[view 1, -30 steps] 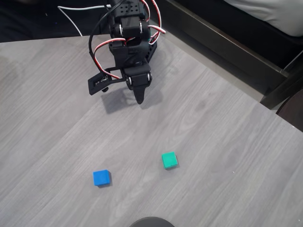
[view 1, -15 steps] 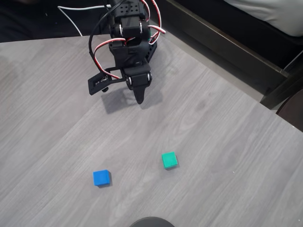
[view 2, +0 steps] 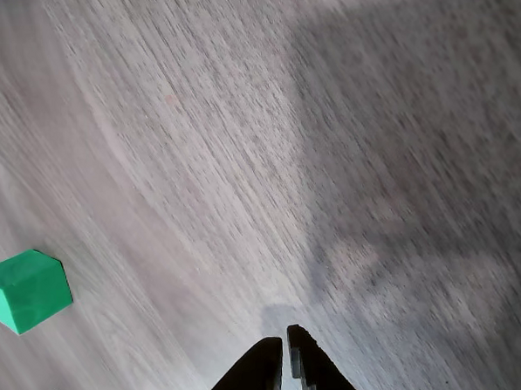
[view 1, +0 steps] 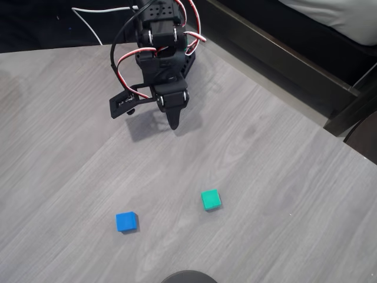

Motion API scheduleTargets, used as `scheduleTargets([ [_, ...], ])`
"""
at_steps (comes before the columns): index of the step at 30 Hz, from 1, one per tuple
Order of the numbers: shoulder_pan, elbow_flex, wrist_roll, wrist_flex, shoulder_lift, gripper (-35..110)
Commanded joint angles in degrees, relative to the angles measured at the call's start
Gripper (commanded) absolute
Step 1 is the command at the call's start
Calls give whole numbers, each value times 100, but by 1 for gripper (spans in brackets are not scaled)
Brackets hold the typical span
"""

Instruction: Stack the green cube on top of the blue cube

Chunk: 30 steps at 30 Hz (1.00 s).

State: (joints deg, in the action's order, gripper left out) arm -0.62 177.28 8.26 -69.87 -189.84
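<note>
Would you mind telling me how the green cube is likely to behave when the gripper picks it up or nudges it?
The green cube looks like a solid, flat-faced block, so it is probably stiff and should slide rather than roll if nudged. It sits flat on the table, so tipping seems unlikely. Its matte faces suggest fair grip, though a small block could twist between the fingers of the gripper.

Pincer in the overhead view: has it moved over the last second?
No. The pincer sits at the same spot against the table's wood grain, well above the green cube.

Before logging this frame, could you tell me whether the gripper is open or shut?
Shut: in the wrist view the gripper fingertips nearly meet, holding nothing.
</note>
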Motion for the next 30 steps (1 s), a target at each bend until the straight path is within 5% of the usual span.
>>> scheduleTargets([
  [1, 9, 18, -35, -62, -132, 0],
  [25, -914, 18, 62, 149, -141, 0],
  [30, -1213, -1055, 193, 510, 246, 0],
])
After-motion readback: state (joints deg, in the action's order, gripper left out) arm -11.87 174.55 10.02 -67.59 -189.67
